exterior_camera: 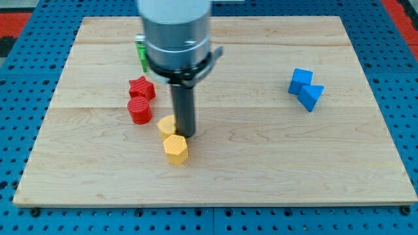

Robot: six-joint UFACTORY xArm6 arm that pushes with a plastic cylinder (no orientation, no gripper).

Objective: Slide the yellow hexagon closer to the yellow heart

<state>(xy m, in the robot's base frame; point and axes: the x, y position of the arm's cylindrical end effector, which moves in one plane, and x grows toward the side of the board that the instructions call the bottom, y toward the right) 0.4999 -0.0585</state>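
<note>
The yellow hexagon (pixel 175 149) lies on the wooden board (pixel 261 163) below the view's centre-left. The yellow heart (pixel 166 125) sits just above it, touching or nearly touching it, and is partly hidden by my rod. My tip (pixel 183 135) rests on the board right beside the heart's right side and just above the hexagon's upper right edge.
A red star (pixel 142 87) and a red cylinder (pixel 140 110) stand to the left of the yellow blocks. A green block (pixel 140 53) is mostly hidden behind the arm at the top. Two blue blocks (pixel 305 88) sit together at the view's right.
</note>
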